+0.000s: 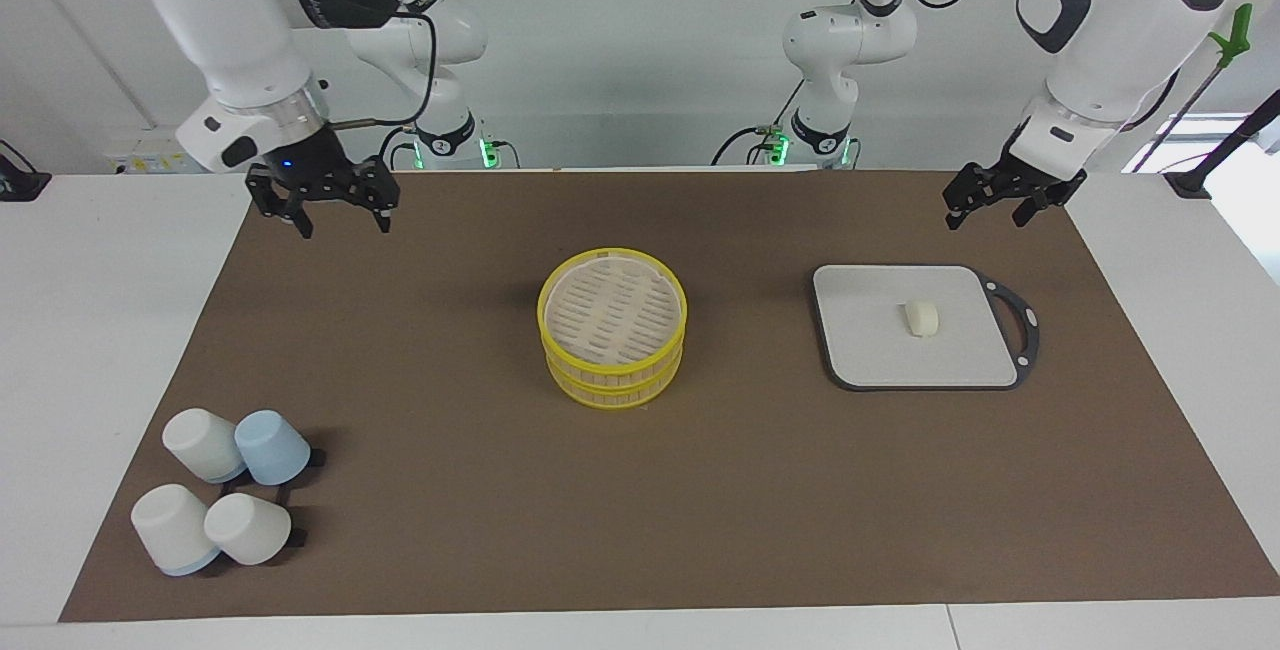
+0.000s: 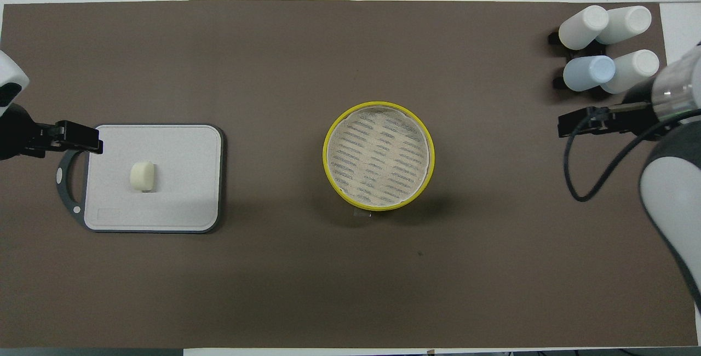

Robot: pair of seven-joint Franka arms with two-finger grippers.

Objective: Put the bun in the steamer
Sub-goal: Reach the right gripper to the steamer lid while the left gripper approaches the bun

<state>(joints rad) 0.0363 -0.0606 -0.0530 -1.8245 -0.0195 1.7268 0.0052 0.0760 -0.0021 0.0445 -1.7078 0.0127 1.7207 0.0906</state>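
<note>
The bun is a small cream-white lump lying on a grey board toward the left arm's end of the table; it also shows in the overhead view. The steamer stands mid-table, two stacked tiers with yellow rims, its top slatted floor bare. My left gripper hangs open and empty in the air over the mat by the board's handle end. My right gripper hangs open and empty over the mat at the right arm's end.
The grey board has a black handle. Several upturned white and pale blue cups stand in a cluster at the right arm's end, farther from the robots than the steamer. A brown mat covers the table.
</note>
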